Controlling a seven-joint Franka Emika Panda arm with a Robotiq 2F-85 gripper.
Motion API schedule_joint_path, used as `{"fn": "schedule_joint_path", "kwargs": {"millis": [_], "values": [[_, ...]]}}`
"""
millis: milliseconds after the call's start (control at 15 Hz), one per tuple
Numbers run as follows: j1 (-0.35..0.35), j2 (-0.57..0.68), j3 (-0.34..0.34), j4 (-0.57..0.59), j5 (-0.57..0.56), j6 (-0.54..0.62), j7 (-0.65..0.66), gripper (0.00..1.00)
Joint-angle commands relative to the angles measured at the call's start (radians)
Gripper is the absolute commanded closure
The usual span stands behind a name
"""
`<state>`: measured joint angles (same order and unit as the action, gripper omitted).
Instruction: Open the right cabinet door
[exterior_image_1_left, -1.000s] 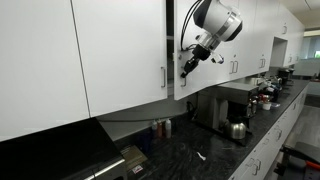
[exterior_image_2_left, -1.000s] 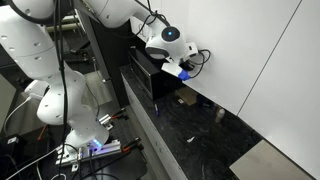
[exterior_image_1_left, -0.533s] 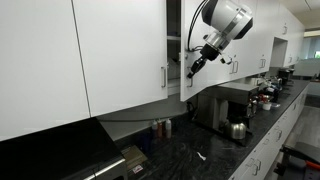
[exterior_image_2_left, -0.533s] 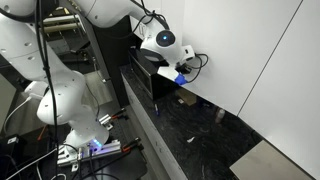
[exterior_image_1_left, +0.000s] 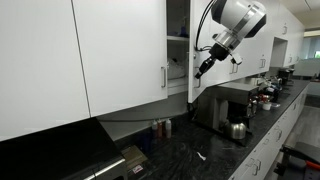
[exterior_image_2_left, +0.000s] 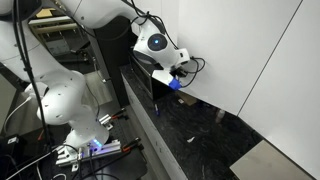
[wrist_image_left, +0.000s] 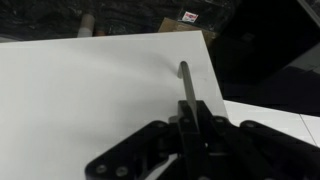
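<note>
The right cabinet door (exterior_image_1_left: 191, 45) is a glossy white panel, swung partly open and seen almost edge-on in an exterior view. Shelves (exterior_image_1_left: 177, 45) show behind it. My gripper (exterior_image_1_left: 203, 68) is at the door's lower part, shut on its slim silver bar handle. In the wrist view the white door face (wrist_image_left: 90, 90) fills much of the frame, and the handle (wrist_image_left: 186, 82) runs down between my shut fingers (wrist_image_left: 196, 122). My gripper (exterior_image_2_left: 178, 80) also shows from the side in an exterior view, close to the white cabinet fronts.
A wider white door (exterior_image_1_left: 120, 50) with its handle (exterior_image_1_left: 163, 77) hangs beside the opening. More white doors (exterior_image_1_left: 255, 45) follow beyond my arm. Below lies a black counter (exterior_image_1_left: 205, 150) with a kettle (exterior_image_1_left: 237, 130), bottles (exterior_image_1_left: 160, 128) and appliances.
The right cabinet door has swung further open, uncovering more of the shelves. My gripper has moved outward and along the cabinets with the handle held in it.
</note>
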<state>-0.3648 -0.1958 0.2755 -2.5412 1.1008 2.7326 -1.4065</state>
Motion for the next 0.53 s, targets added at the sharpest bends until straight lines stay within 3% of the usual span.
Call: {"fn": "schedule_joint_path", "kwargs": {"millis": [0, 467], "values": [[-0.027, -0.067, -0.048, -0.034, 0.041, -0.089, 0.063, 0.97], [-0.031, -0.105, -0.075, -0.073, 0.031, -0.096, 0.063, 0.97]]}}
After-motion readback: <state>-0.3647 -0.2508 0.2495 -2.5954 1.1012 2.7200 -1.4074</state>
